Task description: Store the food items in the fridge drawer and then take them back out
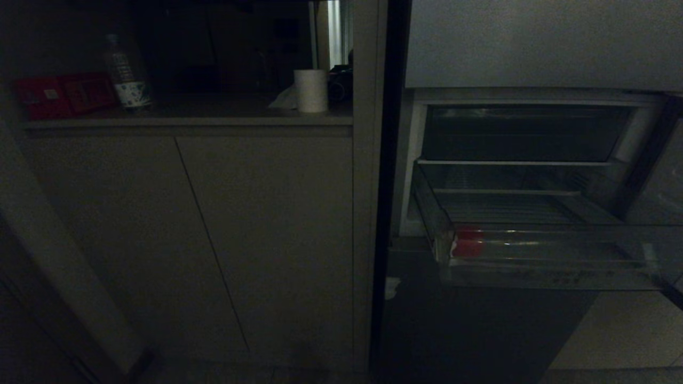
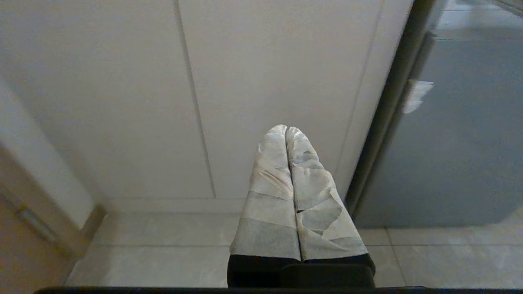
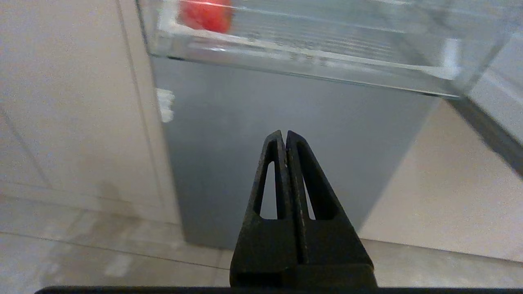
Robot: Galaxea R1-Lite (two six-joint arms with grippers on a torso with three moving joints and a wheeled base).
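Drawer point(image 1: 533, 250) is standing pulled out. One red food item point(image 1: 468, 241) is being seen at its front left corner; a second can't be told apart. Right pincer point(image 3: 286, 136) is hanging below the drawer front, jaws pressed together, holding nothing; item lies up and left of it. Left pincer point(image 2: 287, 130), taped, also closed and empty, is facing the cabinet doors point(image 2: 196, 102) left of the drawer, so the right arm is nearer. On the worktop point(image 1: 187, 121): one bottle point(image 1: 125, 74), one roll point(image 1: 311, 90).

no legible text anywhere, bottle point(image 1: 126, 74) label too dim to read, red boxes point(image 1: 64, 95) print unreadable
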